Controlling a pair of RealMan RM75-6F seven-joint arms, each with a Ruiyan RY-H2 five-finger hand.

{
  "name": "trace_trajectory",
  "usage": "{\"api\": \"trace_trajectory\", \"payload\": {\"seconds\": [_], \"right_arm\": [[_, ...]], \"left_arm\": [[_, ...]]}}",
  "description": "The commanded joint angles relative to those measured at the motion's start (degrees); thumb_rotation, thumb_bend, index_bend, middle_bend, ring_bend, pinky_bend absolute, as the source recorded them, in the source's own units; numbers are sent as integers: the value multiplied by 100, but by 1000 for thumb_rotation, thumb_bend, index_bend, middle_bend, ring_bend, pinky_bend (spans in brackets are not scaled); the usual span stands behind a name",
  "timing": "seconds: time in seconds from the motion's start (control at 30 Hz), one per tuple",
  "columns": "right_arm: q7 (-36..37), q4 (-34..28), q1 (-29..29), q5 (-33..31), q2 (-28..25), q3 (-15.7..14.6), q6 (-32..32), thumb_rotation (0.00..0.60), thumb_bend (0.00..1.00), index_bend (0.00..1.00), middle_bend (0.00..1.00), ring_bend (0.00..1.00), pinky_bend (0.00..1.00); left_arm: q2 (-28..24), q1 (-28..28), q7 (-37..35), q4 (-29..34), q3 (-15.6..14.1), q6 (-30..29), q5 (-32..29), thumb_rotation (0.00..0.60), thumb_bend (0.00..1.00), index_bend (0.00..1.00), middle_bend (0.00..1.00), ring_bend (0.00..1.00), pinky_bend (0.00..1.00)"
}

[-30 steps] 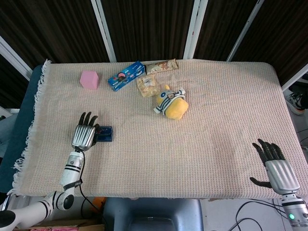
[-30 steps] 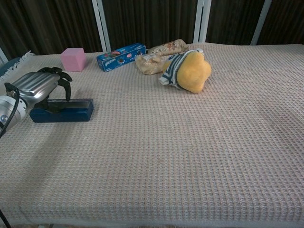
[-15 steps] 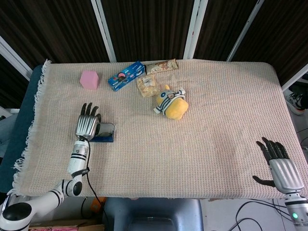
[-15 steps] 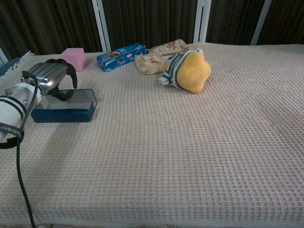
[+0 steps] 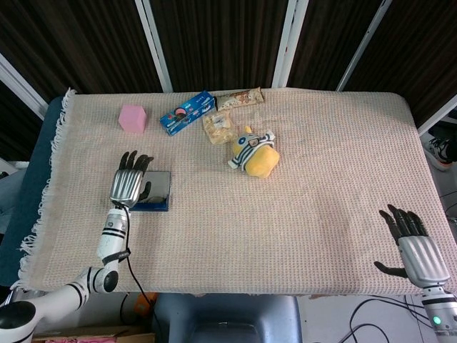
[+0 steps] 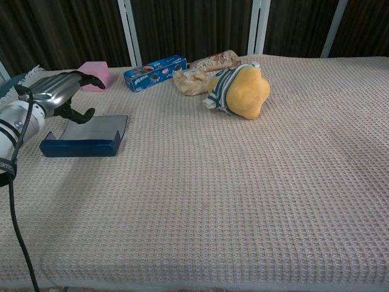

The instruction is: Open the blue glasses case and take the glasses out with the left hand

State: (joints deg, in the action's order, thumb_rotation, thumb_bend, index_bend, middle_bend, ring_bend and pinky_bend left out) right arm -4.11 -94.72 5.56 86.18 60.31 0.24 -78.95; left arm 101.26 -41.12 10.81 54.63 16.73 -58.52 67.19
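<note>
one case (image 5: 154, 191) (open) under left hand (image 5: 128, 184)

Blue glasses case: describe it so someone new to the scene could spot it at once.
On the beige woven cloth, look to its left side, nearer the front edge than the pink block. The blue glasses case lies there under the left hand. It is the only dark blue, low oblong box, and its lid is open.

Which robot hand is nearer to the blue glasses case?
Left. The left robot hand hovers right over the blue glasses case, at its lid; the right robot hand sits far off at the table's opposite near corner.
</note>
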Motion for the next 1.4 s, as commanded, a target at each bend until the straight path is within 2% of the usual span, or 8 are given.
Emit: {"api": "trace_trajectory", "payload": {"seconds": [0.03, 0.27, 0.57, 0.73, 1.13, 1.4], "right_arm": [[-6, -3, 0, 30, 6, -15, -3, 600, 187, 0, 0, 0, 0], [-70, -4, 9, 54, 41, -31, 17, 600, 186, 0, 0, 0, 0], [-139, -18, 49, 68, 75, -52, 100, 600, 187, 0, 0, 0, 0], [-208, -18, 82, 44, 103, -57, 172, 600, 187, 0, 0, 0, 0], [-262, -48, 96, 49, 116, -88, 212, 600, 187, 0, 0, 0, 0], [-281, -51, 100, 67, 122, -107, 220, 600, 186, 0, 0, 0, 0]], "left_arm": [[-936, 402, 497, 1273, -352, 294, -239, 600, 551, 364, 112, 8, 28], [-1444, 555, 1006, 1898, -581, 414, -559, 600, 639, 344, 78, 0, 4], [-1488, 577, 1124, 1748, -729, 580, -824, 600, 657, 336, 69, 0, 2], [-1538, 631, 1133, 1719, -823, 581, -858, 600, 687, 384, 67, 0, 0], [-1920, 1125, 1028, 2149, -1454, -115, 52, 600, 689, 438, 66, 0, 8], [-2196, 1528, 1186, 2430, -2032, -417, 599, 600, 684, 418, 1, 0, 0]]}}
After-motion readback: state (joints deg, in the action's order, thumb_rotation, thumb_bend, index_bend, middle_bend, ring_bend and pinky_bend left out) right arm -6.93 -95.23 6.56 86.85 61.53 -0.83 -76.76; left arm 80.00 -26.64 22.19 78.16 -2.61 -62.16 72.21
